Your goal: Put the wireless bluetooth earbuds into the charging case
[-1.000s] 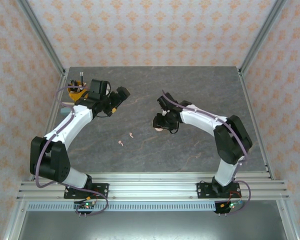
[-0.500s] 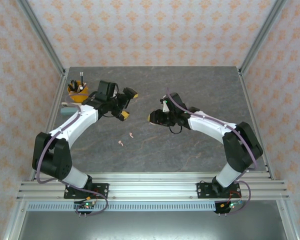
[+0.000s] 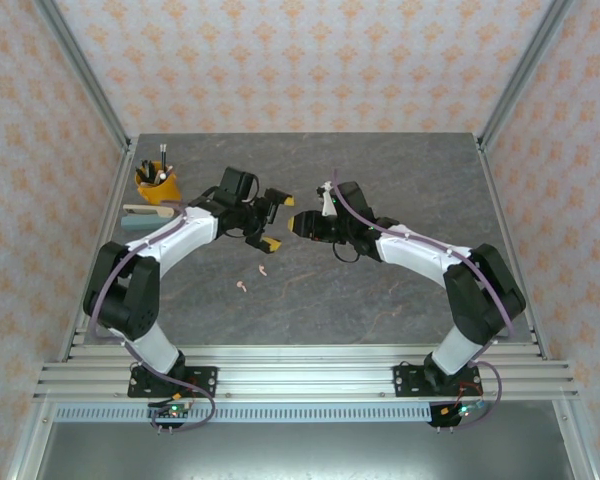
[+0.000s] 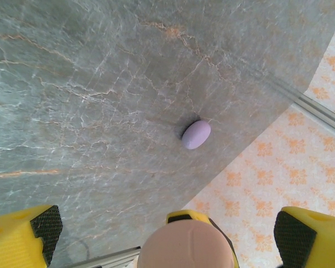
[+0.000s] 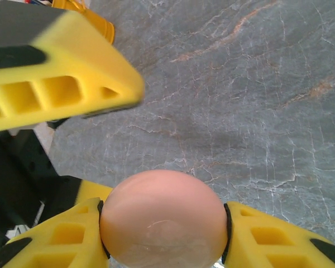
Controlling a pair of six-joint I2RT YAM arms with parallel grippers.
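— How do the arms stand?
— Both bend inward over the middle of the desk [image 3: 400, 170], wrists nearly meeting. The left hand [image 3: 277, 222] has its fingers spread wide, holding nothing. The right hand [image 3: 300, 225] is clamped on the pink charging case [image 5: 162, 215], one finger on each side.

— What are the things like?
— The case is a smooth, glossy, rounded shell. The fingers are ribbed yellow plastic with black pads. The desk is grey veined stone. A lilac case [image 4: 196, 134], a small oval pebble shape, lies far off on it.

— And the earbuds?
— Two pink earbuds [image 3: 263, 270] lie loose on the desk, just near of the hands.

— What has changed?
— Half a second ago the hands were further apart. The left has swung right to face the right. The earbuds have not moved.
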